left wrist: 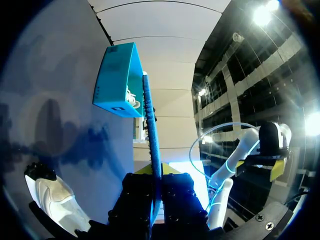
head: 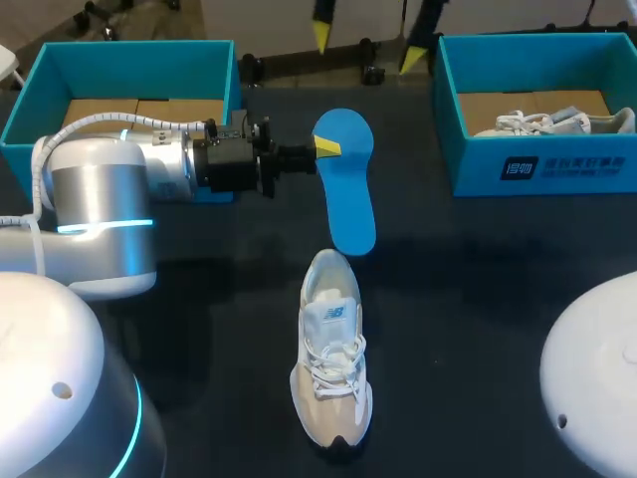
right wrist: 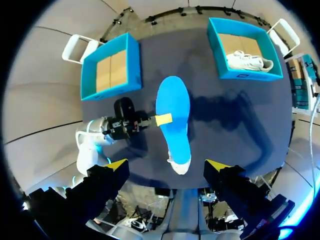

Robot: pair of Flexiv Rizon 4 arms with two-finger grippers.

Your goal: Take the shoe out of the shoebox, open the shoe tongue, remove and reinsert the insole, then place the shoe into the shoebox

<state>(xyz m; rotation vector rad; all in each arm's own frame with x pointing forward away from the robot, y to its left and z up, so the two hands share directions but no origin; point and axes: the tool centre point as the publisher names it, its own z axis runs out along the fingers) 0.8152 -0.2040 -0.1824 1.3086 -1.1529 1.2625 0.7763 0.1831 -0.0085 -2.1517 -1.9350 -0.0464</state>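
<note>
Our left gripper (head: 323, 151) pinches the insole (head: 350, 199), hanging apparently above the heel of the shoe (head: 330, 363) on the table (head: 478, 299); our right gripper (right wrist: 167, 165) gapes empty. We should tilt its tip down into the opening.

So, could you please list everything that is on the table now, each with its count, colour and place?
insole: one, blue, held off the table, just beyond the loose shoe
loose shoe: one, white and beige, upright on its sole, middle of the table
left box: one, teal, far left corner, only its brown cardboard floor shows inside
right box: one, teal, far right corner
boxed shoe: one, white, inside the right box
table: one, dark
left gripper: one, yellow tips, shut on the insole
right gripper: one, yellow tips, open, high above the table
</note>
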